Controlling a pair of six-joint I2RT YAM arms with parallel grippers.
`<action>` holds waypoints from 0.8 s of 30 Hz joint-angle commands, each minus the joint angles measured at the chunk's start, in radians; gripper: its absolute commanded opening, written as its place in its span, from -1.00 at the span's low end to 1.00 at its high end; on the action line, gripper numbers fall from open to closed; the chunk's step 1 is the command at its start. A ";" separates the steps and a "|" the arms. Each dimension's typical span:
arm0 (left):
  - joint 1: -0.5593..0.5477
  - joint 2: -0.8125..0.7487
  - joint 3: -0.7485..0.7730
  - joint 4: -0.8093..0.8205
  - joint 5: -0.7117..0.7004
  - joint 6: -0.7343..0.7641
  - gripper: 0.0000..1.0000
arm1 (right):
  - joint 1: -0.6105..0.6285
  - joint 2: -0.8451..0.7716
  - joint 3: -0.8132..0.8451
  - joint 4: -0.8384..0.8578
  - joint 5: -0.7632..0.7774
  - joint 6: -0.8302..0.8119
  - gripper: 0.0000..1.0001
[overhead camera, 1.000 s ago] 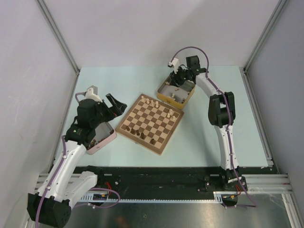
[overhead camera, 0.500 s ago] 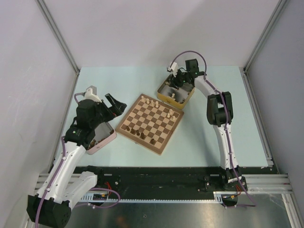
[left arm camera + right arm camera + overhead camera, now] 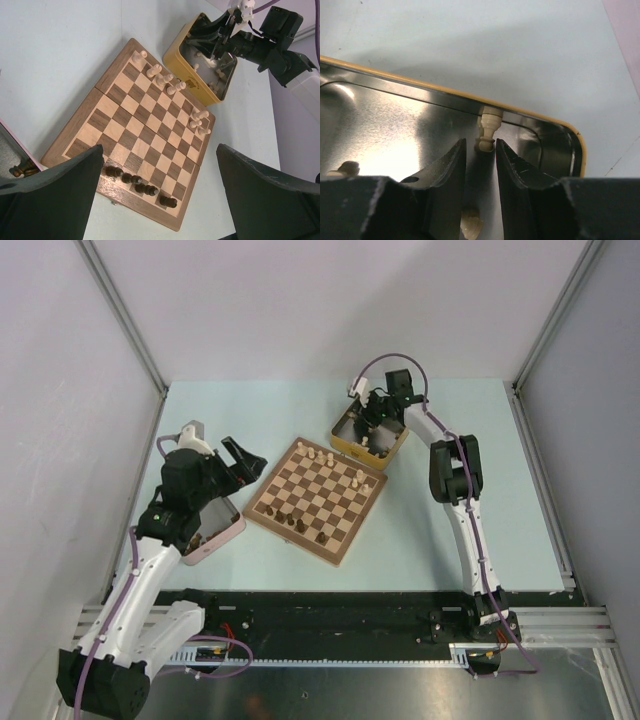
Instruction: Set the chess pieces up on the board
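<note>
**Upper centre, in the yellow tin: right claw astride a pale piece**

The right claw [image 3: 481, 148] is down in the yellow tin [image 3: 185, 75]. Its jaws stand narrowly apart either side of a pale piece [image 3: 487, 131] that seems to lie against the tin's wall; can't tell if they pinch it. The left claw [image 3: 243, 457], at frame left over the pink tin [image 3: 225, 535], is spread wide w/ nothing in it.

The piece looks light, hard & smooth, so prob. slippery & quick to roll. Best taken at the narrow waist, not the round head.

It's a tight spot: wall right behind, corner close, other loose pieces near the fingers. A straight lift should clear the rim. The board [image 3: 315, 502] sits just beside the tin on the worktop [image 3: 250, 410], w/ its middle squares bare.
</note>
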 commanded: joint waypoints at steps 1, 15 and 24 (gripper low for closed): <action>0.009 0.011 0.026 0.026 0.000 -0.008 1.00 | 0.008 0.023 0.062 0.020 -0.001 -0.028 -0.35; 0.009 0.045 0.051 0.027 0.058 -0.001 1.00 | -0.005 -0.004 0.062 0.003 -0.043 0.010 -0.91; 0.009 0.067 0.066 0.027 0.156 0.040 0.99 | -0.028 -0.167 -0.047 -0.043 -0.096 0.105 -0.93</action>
